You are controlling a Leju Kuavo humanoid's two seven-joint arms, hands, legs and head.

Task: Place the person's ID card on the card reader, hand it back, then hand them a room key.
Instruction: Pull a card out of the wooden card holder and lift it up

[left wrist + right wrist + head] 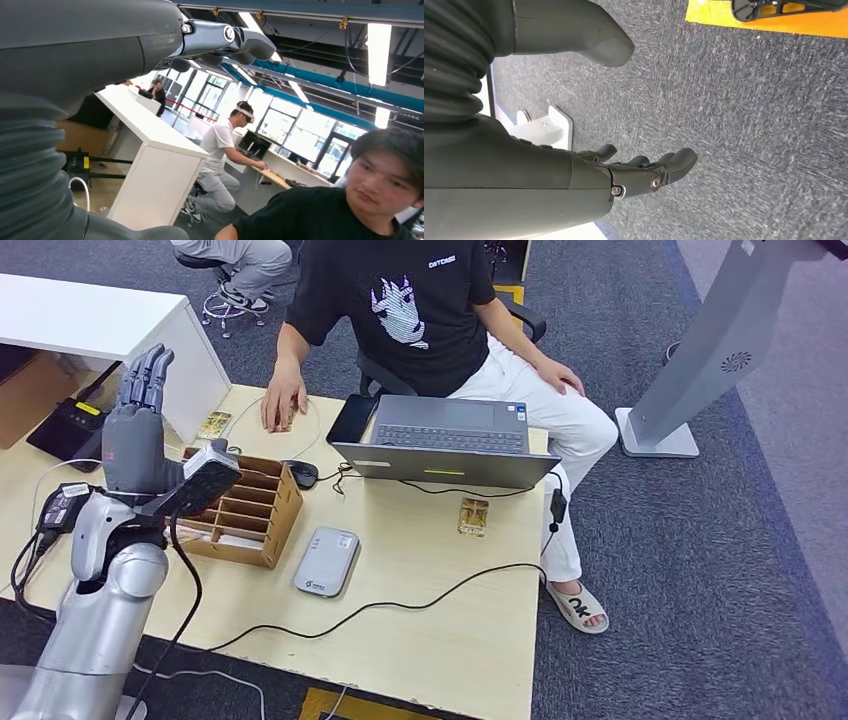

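Far left, the left hand [135, 430] is up above the table edge, fingers straight, close together and pointing upward, holding nothing; in the left wrist view the fingers [227, 40] stretch out toward the ceiling lights. Just beside it on the table [450, 640] sits the wooden slotted organizer [245, 510], probably the room-key rack, though I cannot make out any key in it. Beyond it, a small gold-patterned card [214, 425] lies flat near the table's far edge, just beside the person's hand [284, 400] resting on the wood. I judge that to be the ID card, but it is too small to read. Moving right, the white card reader [327, 561] lies flat with a black cable running past it. Then the open laptop [445, 440], and past its front edge a second small gold card [473, 516].

The risks, as I see them: two look-alike cards, so the wrong one could be taken. A thin card lying flat is hard to lift off wood and may slide. The raised arm stands close to the organizer and could knock it on the way down.

The right hand [644, 172] hangs over grey carpet, fingers loosely extended, empty.
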